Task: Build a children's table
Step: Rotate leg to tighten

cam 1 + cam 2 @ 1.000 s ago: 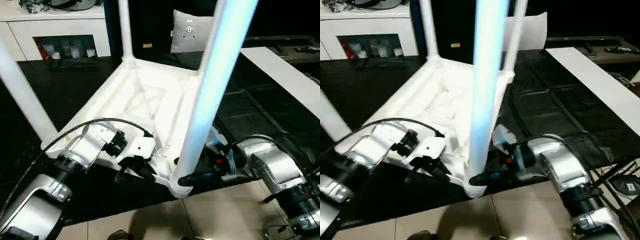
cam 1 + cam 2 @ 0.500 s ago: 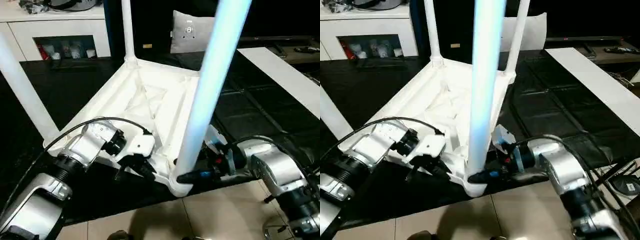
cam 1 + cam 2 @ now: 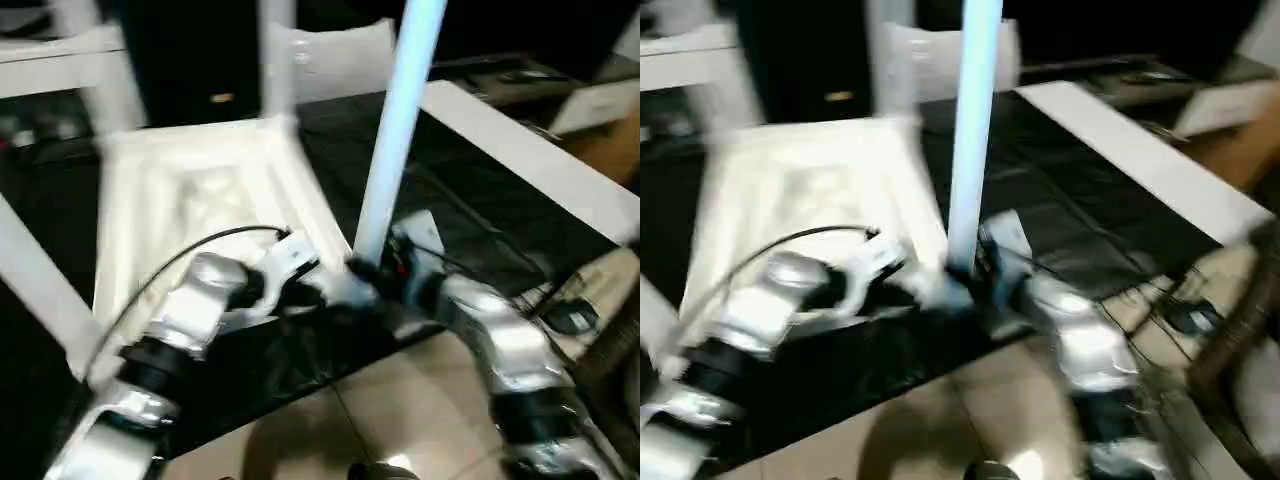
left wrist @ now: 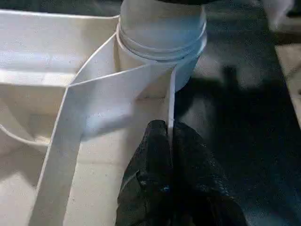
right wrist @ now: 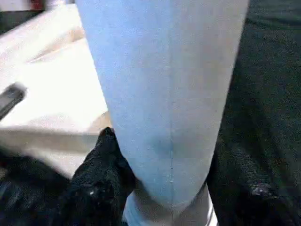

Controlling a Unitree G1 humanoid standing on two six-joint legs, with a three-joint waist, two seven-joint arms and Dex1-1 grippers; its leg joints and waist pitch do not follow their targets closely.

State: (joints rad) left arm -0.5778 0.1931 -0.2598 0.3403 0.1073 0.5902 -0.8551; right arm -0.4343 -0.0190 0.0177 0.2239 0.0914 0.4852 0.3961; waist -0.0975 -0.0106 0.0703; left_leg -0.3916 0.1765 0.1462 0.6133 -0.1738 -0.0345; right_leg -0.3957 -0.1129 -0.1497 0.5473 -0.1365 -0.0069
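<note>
The white plastic rectangular table top (image 3: pixel 190 200) lies upside down on the black-covered table, ribbed underside up, with its long white tapered tube legs standing in the round corner sockets. At the near corner, the left gripper (image 4: pixel 170 141) has its two black fingers (image 4: pixel 153 160) pressed narrow together on a thin white rib of the top's wall (image 4: pixel 170 101), the rib running straight down into the slit between them, just beside the round corner socket (image 4: pixel 162 37). In the right wrist view, the near leg (image 5: pixel 164 94), tinted pale blue, rises right between the right gripper's (image 5: pixel 171 188) two black fingers (image 5: pixel 101 174), one on each side of the tube and touching it close above the socket, so that gripper is clasped around the leg's base. From the head, both silver forearms meet at that same corner, the left gripper (image 3: pixel 305 290) and the right gripper (image 3: pixel 385 280) just beside the leg's foot (image 3: pixel 365 240). No writing or label can be read anywhere; the head views are smeared.
</note>
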